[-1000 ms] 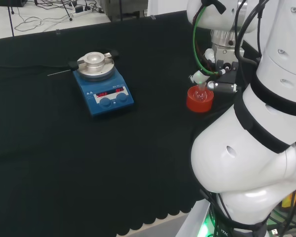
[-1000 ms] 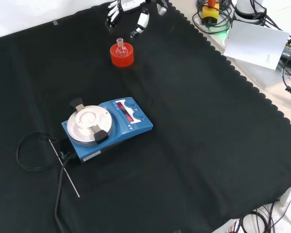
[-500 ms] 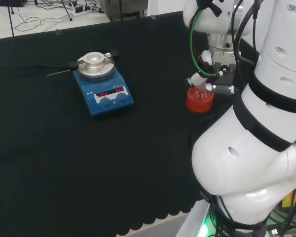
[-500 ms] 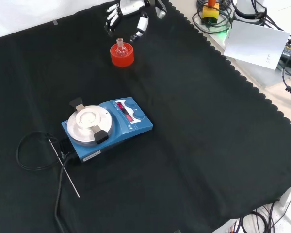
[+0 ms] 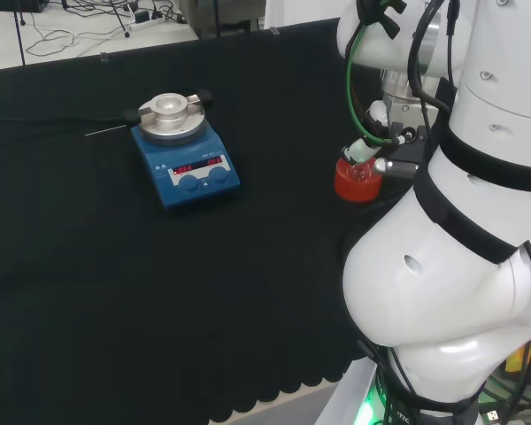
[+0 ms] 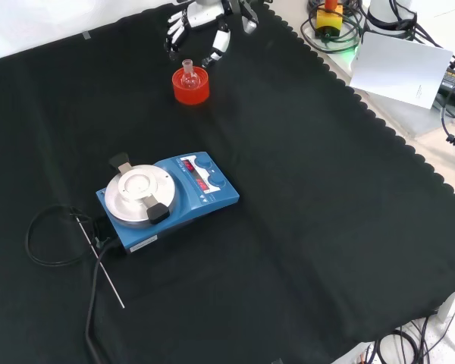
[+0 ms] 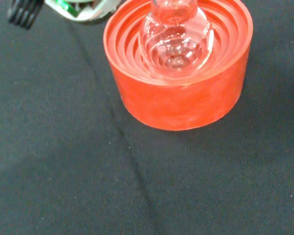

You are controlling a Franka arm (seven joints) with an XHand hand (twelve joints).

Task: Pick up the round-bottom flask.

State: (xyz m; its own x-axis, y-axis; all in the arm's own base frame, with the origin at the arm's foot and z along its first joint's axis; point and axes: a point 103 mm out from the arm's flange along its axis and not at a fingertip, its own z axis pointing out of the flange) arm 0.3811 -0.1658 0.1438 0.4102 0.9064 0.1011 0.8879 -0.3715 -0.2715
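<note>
The small clear glass round-bottom flask [image 6: 187, 74] sits upright in its red ribbed ring stand [image 6: 190, 88] near the far edge of the black cloth [image 6: 303, 197], its short neck pointing up — untouched, from what I can see. The wrist view looks almost straight down onto the bulb nested in the stand's rings.

What has changed over the last second is the black and white hand [image 6: 205, 24]. In the front view it has crept in from the top of the picture, and its fingers [image 6: 221, 42] now hang nearer the flask's neck than they did, though there is a clear gap between them and the glass. In the head view the fingertips have dropped from above the stand to about level with its rim, at its back edge, one to the left and one to the right. The fingers are spread and only lightly bent, one group to each side of the neck, holding nothing.

So I'd call this the tail end of the approach — the closing on the neck has yet to come. The blue hotplate stirrer with its round silver top [image 6: 167, 199] stands well apart and plays no part.
</note>
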